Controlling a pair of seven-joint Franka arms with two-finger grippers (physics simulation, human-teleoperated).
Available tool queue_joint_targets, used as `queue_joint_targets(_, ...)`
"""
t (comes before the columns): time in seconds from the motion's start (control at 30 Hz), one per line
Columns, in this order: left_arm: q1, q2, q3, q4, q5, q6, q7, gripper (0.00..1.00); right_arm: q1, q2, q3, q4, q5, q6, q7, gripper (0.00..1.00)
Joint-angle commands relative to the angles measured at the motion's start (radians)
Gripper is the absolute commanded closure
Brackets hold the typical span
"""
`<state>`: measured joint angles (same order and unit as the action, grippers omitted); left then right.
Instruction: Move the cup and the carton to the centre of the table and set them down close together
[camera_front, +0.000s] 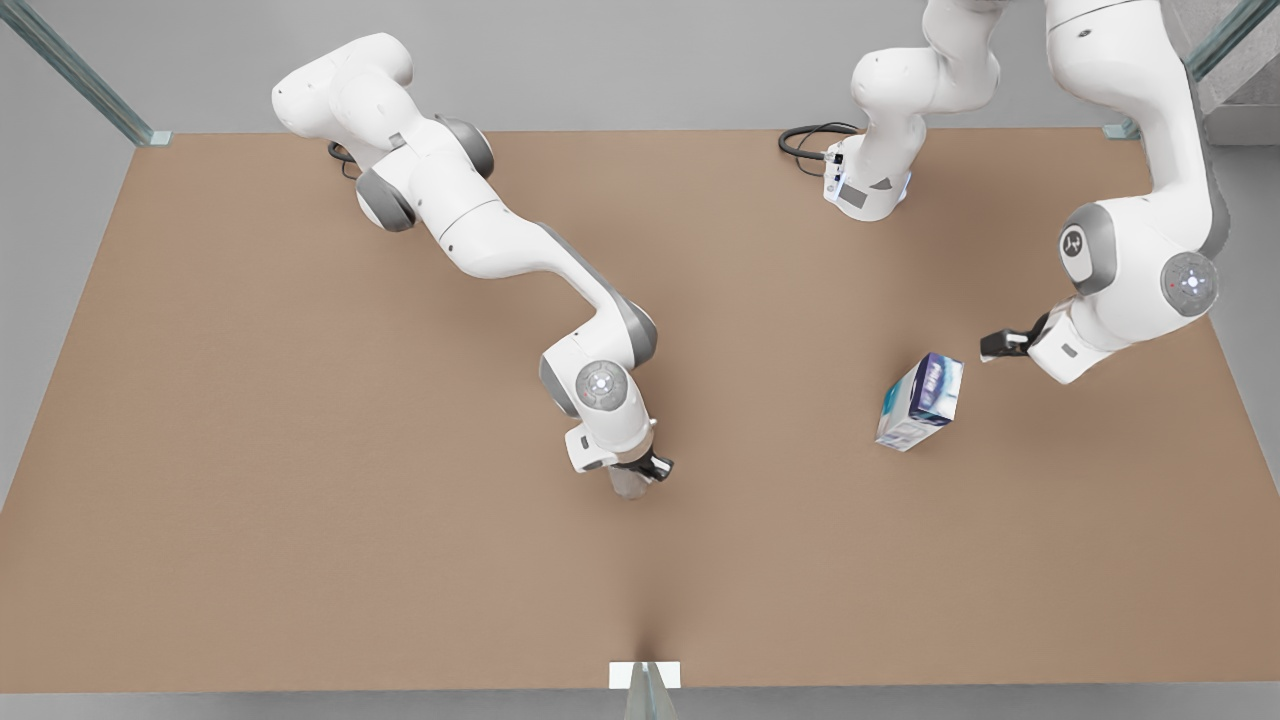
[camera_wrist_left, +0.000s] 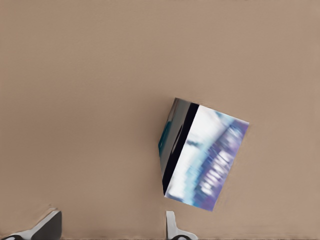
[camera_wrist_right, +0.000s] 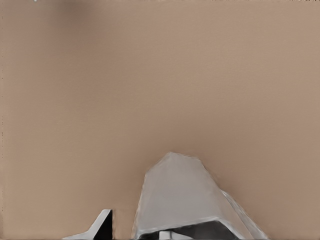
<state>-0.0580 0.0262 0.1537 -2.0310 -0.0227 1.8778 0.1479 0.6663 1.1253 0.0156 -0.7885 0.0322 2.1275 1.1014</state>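
Cup (camera_wrist_right: 182, 200) sat ungripped at the right claw (camera_front: 640, 472) near the tabletop (camera_front: 300, 450) centre; the left claw (camera_front: 1000, 345), fingers apart, hovered beside the tilted carton (camera_front: 922, 401).

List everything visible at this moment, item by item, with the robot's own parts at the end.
carton: one, blue, purple and teal with white sides, on the table toward the front view's right, tilted, free of any claw.
cup: one, pale grey-white and faceted, near the table's middle, ungripped at the right claw.
table: one, plain light brown, under everything.
white tab: one, at the table's near edge in the front view.
black cables: two, looped by the arm bases at the far edge.
right claw: one, dark fingers, partly open at the cup near the middle.
left claw: one, dark fingers, open, hovering just beside the carton on the front view's right.
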Motion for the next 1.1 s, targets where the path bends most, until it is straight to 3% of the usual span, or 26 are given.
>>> queue_joint_targets(0.0, 0.056, -0.003, -0.011, -0.001, -0.019, -0.009, -0.014, 0.00, 0.003, 0.001, 0.000, 0.000, 0.000, 0.002, 0.002, 0.11)
queue_joint_targets(0.07, 0.056, -0.003, -0.059, -0.017, -0.025, 0.001, -0.093, 0.00, 0.004, 0.001, 0.000, 0.000, 0.000, 0.029, 0.002, 0.11)
queue_joint_targets(0.17, 0.058, 0.001, -0.057, -0.054, 0.012, 0.096, -0.076, 0.00, 0.004, -0.006, 0.001, -0.002, 0.000, 0.008, 0.002, 0.09)
queue_joint_targets(0.43, 0.059, 0.041, -0.054, -0.054, 0.021, 0.121, -0.080, 0.00, -0.057, -0.117, 0.024, -0.005, 0.006, -0.133, -0.011, 0.06)
queue_joint_targets(0.5, 0.059, 0.058, -0.054, -0.021, 0.021, 0.061, -0.077, 0.00, -0.166, -0.240, 0.078, -0.054, 0.002, -0.256, -0.175, 0.00)
queue_joint_targets(0.6, 0.059, 0.067, -0.051, 0.049, 0.021, -0.039, -0.073, 0.00, -0.456, -0.647, 0.142, -0.554, 0.003, -0.281, -0.609, 0.00)
queue_joint_targets(0.67, 0.059, 0.070, -0.051, 0.051, 0.021, -0.039, -0.073, 0.00, -0.658, -0.884, 0.162, -0.784, 0.003, -0.345, -0.908, 0.00)
queue_joint_targets(0.73, 0.059, 0.087, -0.051, 0.051, 0.021, -0.036, -0.079, 0.00, -0.846, -1.021, 0.156, -0.775, -0.003, -0.580, -1.138, 0.00)
queue_joint_targets(0.8, 0.058, 0.092, -0.054, 0.049, 0.010, -0.025, -0.088, 0.00, -0.971, -1.062, 0.155, -0.772, -0.009, -0.647, -1.321, 0.00)
queue_joint_targets(0.87, 0.056, 0.109, -0.059, 0.051, 0.009, -0.003, -0.082, 0.00, -0.970, -1.102, 0.150, -0.764, -0.008, -0.686, -1.310, 0.00)
queue_joint_targets(0.9, 0.052, 0.116, -0.077, 0.051, 0.007, 0.001, -0.080, 0.00, -0.682, -1.112, -0.138, -0.747, -0.006, -0.709, -1.312, 0.00)
queue_joint_targets(0.93, 0.052, 0.119, -0.077, 0.051, 0.009, 0.007, -0.079, 0.00, -0.629, -1.116, -0.198, -0.744, -0.008, -0.719, -1.324, 0.00)
queue_joint_targets(1.07, 0.046, 0.113, -0.115, 0.045, 0.010, -0.013, 0.028, 0.00, -0.686, -1.121, -0.115, -0.765, -0.037, -0.748, -1.310, 0.00)
